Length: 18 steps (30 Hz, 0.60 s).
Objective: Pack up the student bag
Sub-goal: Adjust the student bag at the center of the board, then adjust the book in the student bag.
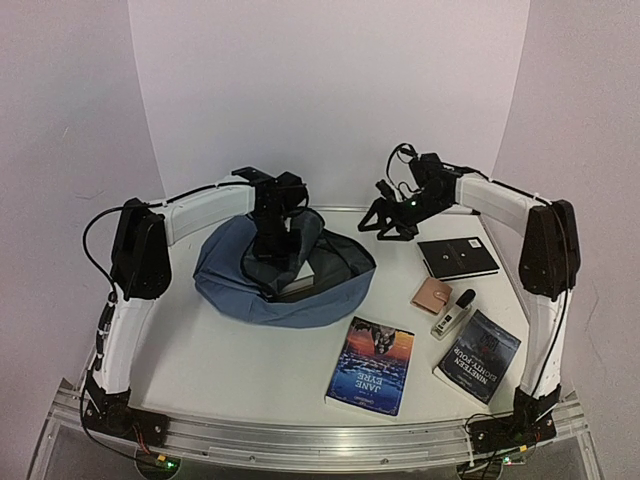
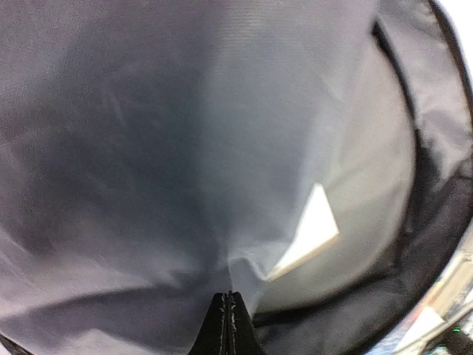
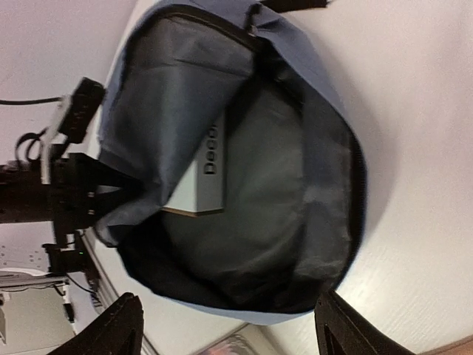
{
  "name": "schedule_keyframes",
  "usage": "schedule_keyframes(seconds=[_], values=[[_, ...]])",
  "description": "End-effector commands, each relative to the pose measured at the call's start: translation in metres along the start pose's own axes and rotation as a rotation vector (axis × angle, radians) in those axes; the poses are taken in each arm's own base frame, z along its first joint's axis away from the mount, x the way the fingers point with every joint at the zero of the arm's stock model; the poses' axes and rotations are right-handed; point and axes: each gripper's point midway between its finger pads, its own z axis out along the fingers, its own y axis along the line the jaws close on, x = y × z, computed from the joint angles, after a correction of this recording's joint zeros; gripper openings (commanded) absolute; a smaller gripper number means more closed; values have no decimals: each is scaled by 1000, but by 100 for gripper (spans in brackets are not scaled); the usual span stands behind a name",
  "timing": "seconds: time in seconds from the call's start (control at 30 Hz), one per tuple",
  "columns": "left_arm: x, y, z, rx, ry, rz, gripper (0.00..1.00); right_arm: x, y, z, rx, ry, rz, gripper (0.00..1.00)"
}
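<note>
Left gripper (image 2: 229, 305) clamped on the student bag (image 1: 250, 290) flap. Right gripper (image 3: 227, 314) hangs wide open, with a white book (image 3: 198, 181) inside the bag ahead of it.

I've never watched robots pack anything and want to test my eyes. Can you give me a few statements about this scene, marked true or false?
1. A pale book lies inside the student bag. True.
2. The Jane Eyre book is packed in the bag. False: it lies on the table, outside the bag.
3. The right gripper holds the brown wallet. False: its fingers are spread open and empty, and the wallet lies on the table.
4. The left gripper is pinched shut on the bag's fabric. True.
</note>
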Motion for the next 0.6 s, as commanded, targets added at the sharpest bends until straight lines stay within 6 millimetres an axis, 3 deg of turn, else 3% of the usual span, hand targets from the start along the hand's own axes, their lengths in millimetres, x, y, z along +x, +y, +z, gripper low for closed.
schedule_keyframes(seconds=[0.0, 0.07, 0.17, 0.23, 0.3, 0.33, 0.47, 0.57], values=[[-15, -31, -47, 179, -101, -79, 0, 5, 50, 22, -139, -23, 21, 78], [-17, -32, -51, 188, -108, -102, 0, 9, 46, 48, -81, -9, -3, 77], [-17, -31, -53, 188, -108, -114, 1, 10, 43, 71, -98, 16, 53, 75], [-18, -27, -53, 154, -108, -109, 18, 6, 45, 79, -115, 1, 68, 74], [-19, -24, -48, 120, -102, -98, 42, 5, 48, 85, -131, -10, 88, 72], [-20, -23, -47, 100, -104, -85, 48, 5, 48, 87, -136, -12, 93, 71], [-25, -21, -34, 32, -103, -46, 63, 15, 42, 97, -109, -2, 95, 70], [-26, -13, -19, -24, -95, -36, 65, 23, 33, 101, -77, 6, 101, 69]])
